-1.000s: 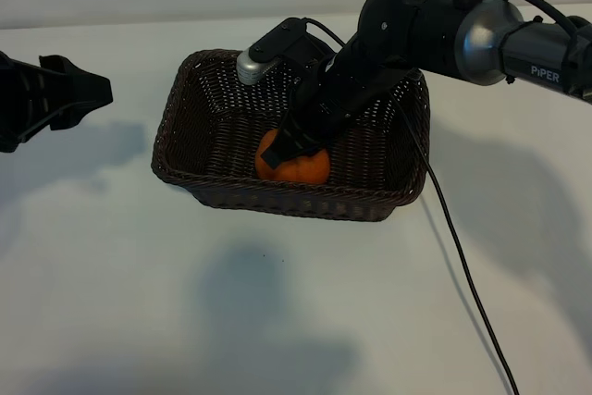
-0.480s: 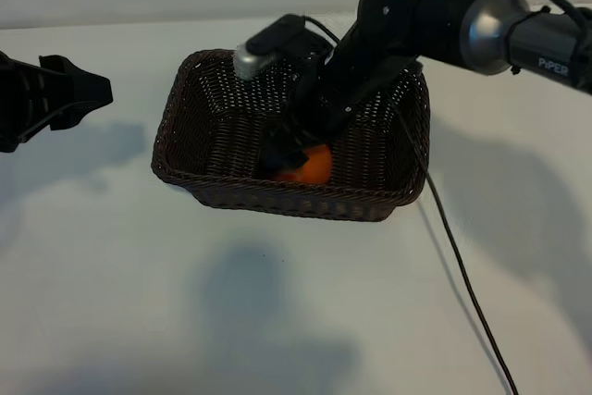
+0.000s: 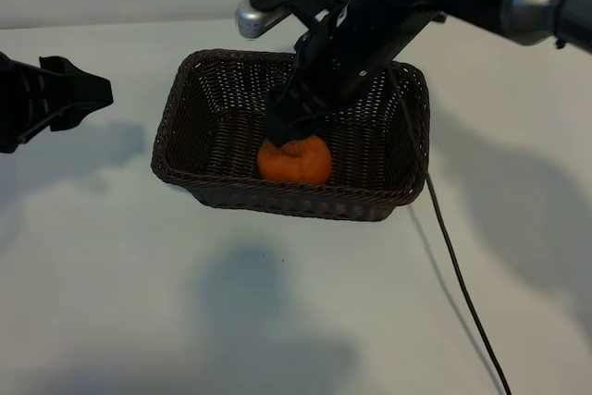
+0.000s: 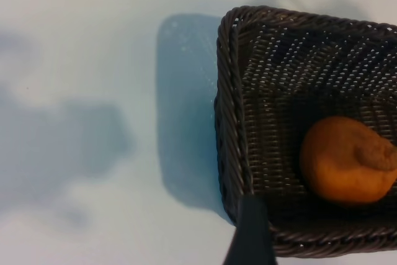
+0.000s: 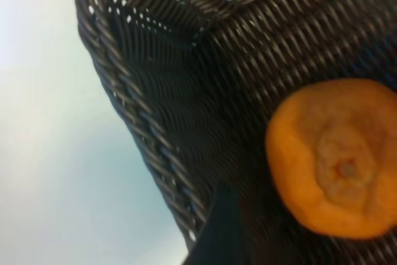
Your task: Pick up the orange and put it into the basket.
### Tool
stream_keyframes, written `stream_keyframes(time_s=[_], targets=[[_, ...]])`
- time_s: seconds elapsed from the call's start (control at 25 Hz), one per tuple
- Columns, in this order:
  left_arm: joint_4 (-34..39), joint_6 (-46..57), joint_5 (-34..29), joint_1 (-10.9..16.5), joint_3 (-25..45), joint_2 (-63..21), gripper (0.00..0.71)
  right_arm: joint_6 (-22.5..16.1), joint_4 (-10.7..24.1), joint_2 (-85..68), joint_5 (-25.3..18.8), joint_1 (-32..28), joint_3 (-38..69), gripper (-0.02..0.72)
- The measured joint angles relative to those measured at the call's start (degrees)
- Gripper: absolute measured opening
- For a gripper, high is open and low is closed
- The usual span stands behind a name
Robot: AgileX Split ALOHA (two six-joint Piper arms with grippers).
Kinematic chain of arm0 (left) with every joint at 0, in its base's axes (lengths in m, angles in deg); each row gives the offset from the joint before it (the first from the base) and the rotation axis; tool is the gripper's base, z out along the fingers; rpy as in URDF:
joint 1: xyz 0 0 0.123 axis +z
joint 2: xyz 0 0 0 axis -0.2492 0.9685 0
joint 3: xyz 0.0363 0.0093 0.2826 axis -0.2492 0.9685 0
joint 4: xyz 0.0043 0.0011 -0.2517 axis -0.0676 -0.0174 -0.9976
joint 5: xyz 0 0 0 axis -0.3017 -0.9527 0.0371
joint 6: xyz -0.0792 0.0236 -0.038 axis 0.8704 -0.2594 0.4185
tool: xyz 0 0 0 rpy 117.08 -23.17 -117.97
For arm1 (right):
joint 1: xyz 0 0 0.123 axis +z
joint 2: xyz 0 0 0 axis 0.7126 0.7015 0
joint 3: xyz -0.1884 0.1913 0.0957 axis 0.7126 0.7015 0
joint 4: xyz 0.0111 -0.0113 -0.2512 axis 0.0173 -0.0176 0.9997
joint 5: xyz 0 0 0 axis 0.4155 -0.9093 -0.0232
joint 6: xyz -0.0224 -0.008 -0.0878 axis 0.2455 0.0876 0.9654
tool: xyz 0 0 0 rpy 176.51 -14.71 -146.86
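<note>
White tabletop (image 3: 277, 302) carries the basket (image 3: 213, 99), a dark-brown wicker rectangle with its long axis running across the exterior view; the orange (image 3: 294, 159) sits inside on the floor against the near long wall, free of any grip, matte bright orange, slightly flattened, knobby bump pointing up. Right gripper (image 3: 289, 125) hangs just above the orange with jaws spread apart and empty. Left gripper (image 3: 92, 92) is parked off the basket's left short edge, jaws open, holding nothing.

Right gripper (image 3: 289, 127) angled steeply down from the far right, jaws apart, holding nothing. Left gripper (image 3: 88, 92) parked at the left edge.
</note>
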Motion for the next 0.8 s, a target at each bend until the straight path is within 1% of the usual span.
stream_keyframes(time_s=[0.16,0.32,0.44,0.64,0.8], targets=[[0.0,0.0,0.01,0.0,0.0,0.0,0.59,-2.94,2.43,-2.91,-3.15,0.0,0.0,0.632],[0.0,0.0,0.01,0.0,0.0,0.0,0.59,-5.72,4.87,-5.8,-4.89,0.0,0.0,0.623],[0.0,0.0,0.01,0.0,0.0,0.0,0.589,-7.01,5.58,-7.53,-6.14,0.0,0.0,0.615],[0.0,-0.06,-0.05,0.0,0.0,0.0,0.589,-8.06,5.84,-8.45,-10.79,0.0,-0.1,0.602],[0.0,-0.06,-0.22,0.0,0.0,0.0,0.589,-8.51,6.07,-8.57,-12.05,0.0,-0.1,0.602]])
